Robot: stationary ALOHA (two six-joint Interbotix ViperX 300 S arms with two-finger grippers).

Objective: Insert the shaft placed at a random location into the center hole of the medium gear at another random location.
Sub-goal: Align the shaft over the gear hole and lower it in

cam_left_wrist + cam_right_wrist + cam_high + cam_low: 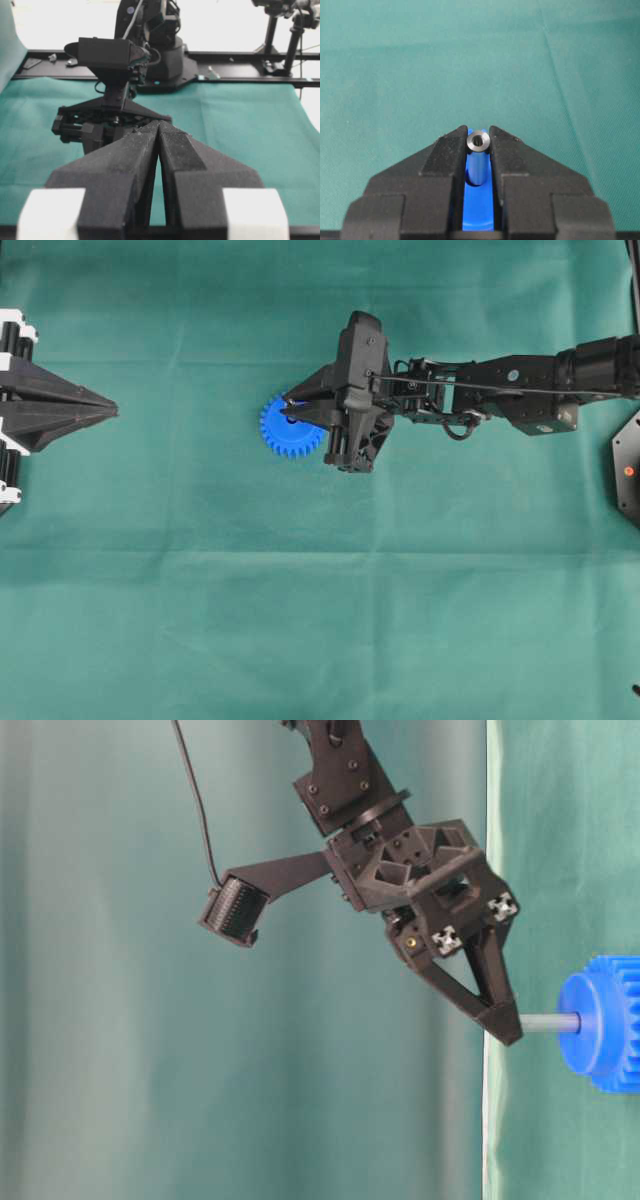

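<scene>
the right gripper (500, 1020) is pinched shut on the top of the shaft (548, 1023), whose lower end is just over the center hole of the medium gear (290, 428), which lies on the green cloth (300, 620). the pin is not yet in, so the thing now is to line it up with the hole, press straight along its axis, keep it square to the gear face, and let go only once it bottoms. well away from the gear, the left gripper (159, 150) sits parked, fingers closed on nothing

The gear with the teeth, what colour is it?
Bright blue. The gear shows best in the table-level view, with a grey pin at its middle.
</scene>
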